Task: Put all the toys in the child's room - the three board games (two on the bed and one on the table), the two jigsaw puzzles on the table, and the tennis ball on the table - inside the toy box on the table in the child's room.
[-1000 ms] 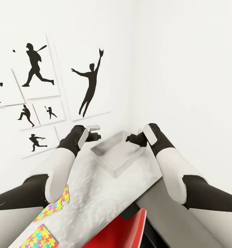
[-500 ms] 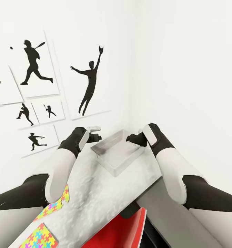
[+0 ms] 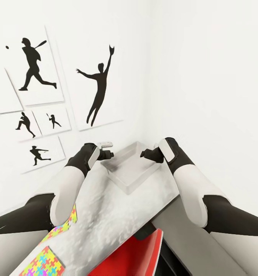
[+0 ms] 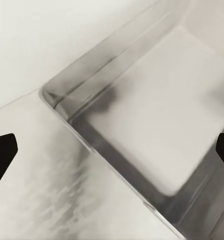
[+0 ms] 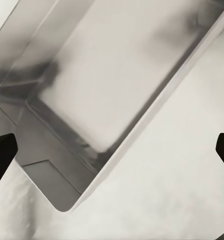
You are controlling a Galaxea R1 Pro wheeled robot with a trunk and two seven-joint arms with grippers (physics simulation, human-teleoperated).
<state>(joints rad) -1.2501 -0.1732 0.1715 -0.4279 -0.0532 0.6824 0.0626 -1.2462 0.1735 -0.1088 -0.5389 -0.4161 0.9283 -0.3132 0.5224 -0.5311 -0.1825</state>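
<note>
Pale grey bin (image 3: 129,170) sits at the far corner of the desk (image 3: 105,222), tight against the two white walls, and both my arms are reaching to it. Left fingers (image 3: 107,150) hang beside its near-left rim; right fingers (image 3: 146,155) hover over its right rim. Both wrist views show dark fingertips (image 4: 3,155) spread wide at the frame edges with nothing between them, so both sets of fingers are open and empty. Inside, the bin looks bare from what I can see.

Nearer me, two puzzles (image 3: 42,262) lie flat on the desk's left end, one partly under my left forearm. A red panel (image 3: 134,257) pokes up below the desk edge; I can't tell what it is.

My read: the bin is the toy box to fill, and I'm shifting my body with both arms held still, not about to grip it. To do that well, keep each pair of fingers open and clear of the rims so the bin doesn't twist or tip.
</note>
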